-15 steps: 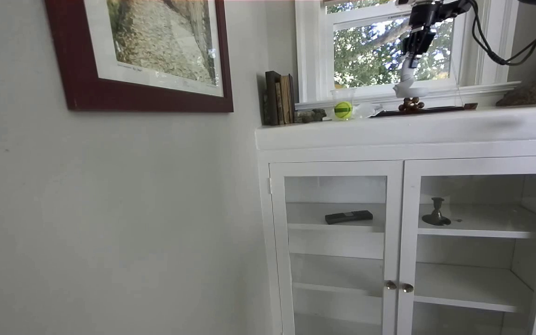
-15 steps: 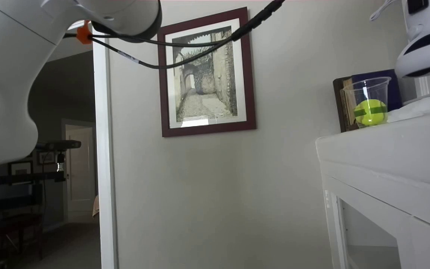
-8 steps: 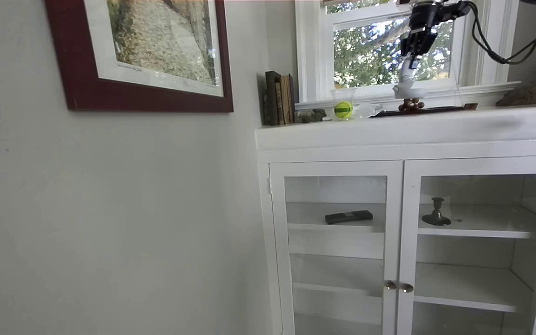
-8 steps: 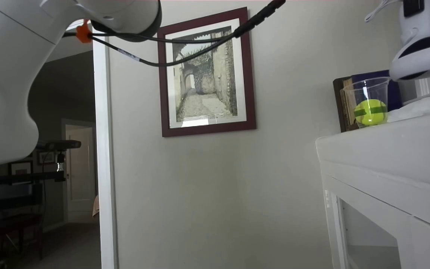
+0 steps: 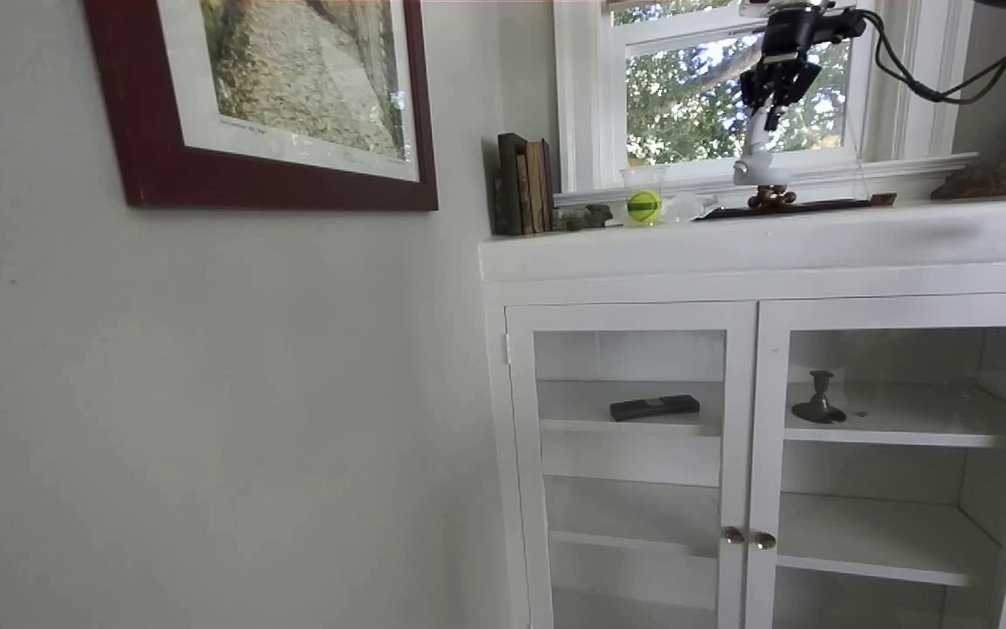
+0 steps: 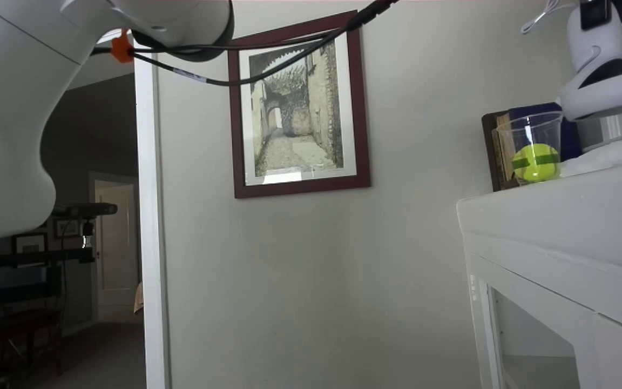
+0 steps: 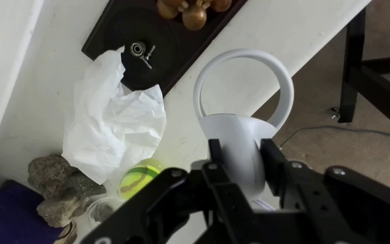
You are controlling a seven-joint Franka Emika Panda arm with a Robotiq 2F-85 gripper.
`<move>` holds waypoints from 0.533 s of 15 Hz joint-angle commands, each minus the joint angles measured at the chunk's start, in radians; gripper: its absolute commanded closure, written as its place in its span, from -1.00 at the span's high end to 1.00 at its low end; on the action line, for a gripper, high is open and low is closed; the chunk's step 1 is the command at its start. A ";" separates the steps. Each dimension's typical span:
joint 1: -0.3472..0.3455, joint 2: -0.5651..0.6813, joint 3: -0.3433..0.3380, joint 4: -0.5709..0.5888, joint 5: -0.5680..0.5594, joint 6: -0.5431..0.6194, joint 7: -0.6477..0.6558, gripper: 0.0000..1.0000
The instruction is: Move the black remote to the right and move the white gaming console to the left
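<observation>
The white gaming controller (image 7: pixel 238 135), gripped by the claw (image 7: pixel 241 149), has shifted toward the cup (image 6: pixel 529 132) holding a ball (image 6: pixel 536 163).

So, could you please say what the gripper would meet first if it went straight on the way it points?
Probably the flat, painted white cabinet top, near its front edge. The gripper points down, so its held white plastic ringed controller would touch first; depth is unclear.

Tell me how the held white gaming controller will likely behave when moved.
The white gaming controller is probably stiff: its ring forms an even hoop. Its smooth handle might twist in the pincer. Set down on that curve, it could rock or tip.
</observation>
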 commanded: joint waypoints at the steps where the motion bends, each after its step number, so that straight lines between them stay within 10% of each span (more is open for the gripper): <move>1: -0.014 0.002 0.032 0.006 0.011 -0.012 -0.184 -0.83; 8: -0.014 0.020 0.044 0.002 0.001 -0.057 -0.413 -0.83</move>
